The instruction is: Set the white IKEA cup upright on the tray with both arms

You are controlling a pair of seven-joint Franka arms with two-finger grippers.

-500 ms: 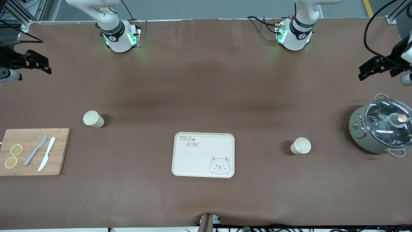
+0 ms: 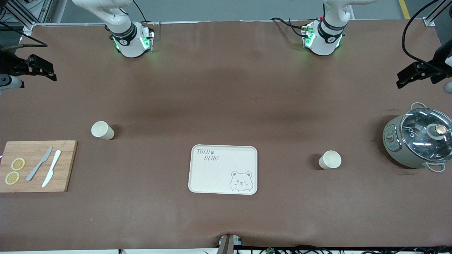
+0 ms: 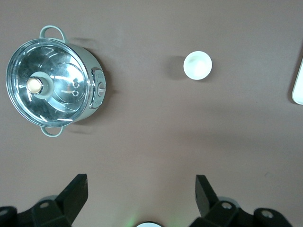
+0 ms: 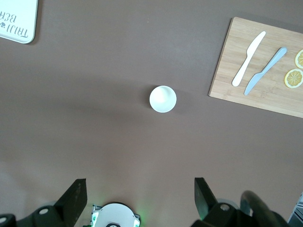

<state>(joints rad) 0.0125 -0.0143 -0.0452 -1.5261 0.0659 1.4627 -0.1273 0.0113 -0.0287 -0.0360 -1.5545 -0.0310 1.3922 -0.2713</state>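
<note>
A wide brown desk (image 2: 226,106) fills the view, both arms' bases planted along its robot edge. Toward the left arm's end sits a lidded pot (image 2: 418,141) (glass lid, knob on top). At the right arm's end lies a wooden cutting board (image 2: 67,165) carrying two knives and two lemon slices. The cream tray (image 2: 219,173) lies mid-desk, nothing on it. Two white cups stand upright on the desk, well apart from the tray: one cup (image 2: 102,130) near the board, the other cup (image 2: 330,159) between tray and pot. The left tool (image 2: 411,76) hovers over its end of the desk, fingers spread wide, holding nothing. The right tool (image 2: 39,68) hangs over its end of the desk, equally wide open, empty.
</note>
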